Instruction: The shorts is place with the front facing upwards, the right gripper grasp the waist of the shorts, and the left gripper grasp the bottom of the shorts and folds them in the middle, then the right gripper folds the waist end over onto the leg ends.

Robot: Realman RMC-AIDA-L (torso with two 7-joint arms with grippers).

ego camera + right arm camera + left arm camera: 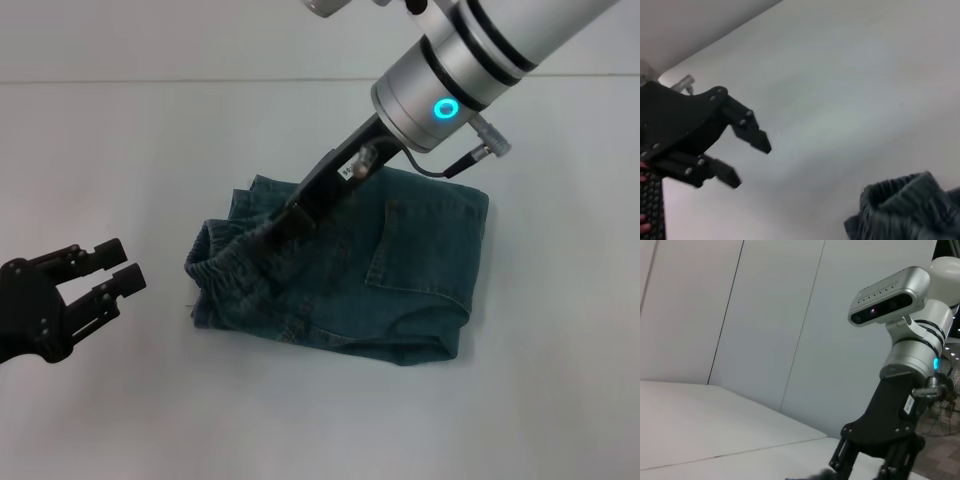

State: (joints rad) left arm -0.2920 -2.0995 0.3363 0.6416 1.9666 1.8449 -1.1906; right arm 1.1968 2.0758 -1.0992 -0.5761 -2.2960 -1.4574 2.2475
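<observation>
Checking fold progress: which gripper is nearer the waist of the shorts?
Right. The right gripper is on the waist of the shorts; the left gripper is open, off to its left.

1. Your head camera looked steeply down on the table [120, 120].
2. Your left wrist camera sat low, facing the right gripper [867, 467].
3. Your right wrist camera looked down from above, facing the left gripper [751, 161]; both also showed overhead.

surface: white table [120, 400], plain and matte | seam: thin straight line [150, 80] running across the far part of the table in the head view | backdrop: pale wall panels [765, 315] with dark vertical joints, seen from the left wrist | far corner of left wrist view: dim floor [945, 460] with a wire-frame object, too unclear to name
</observation>
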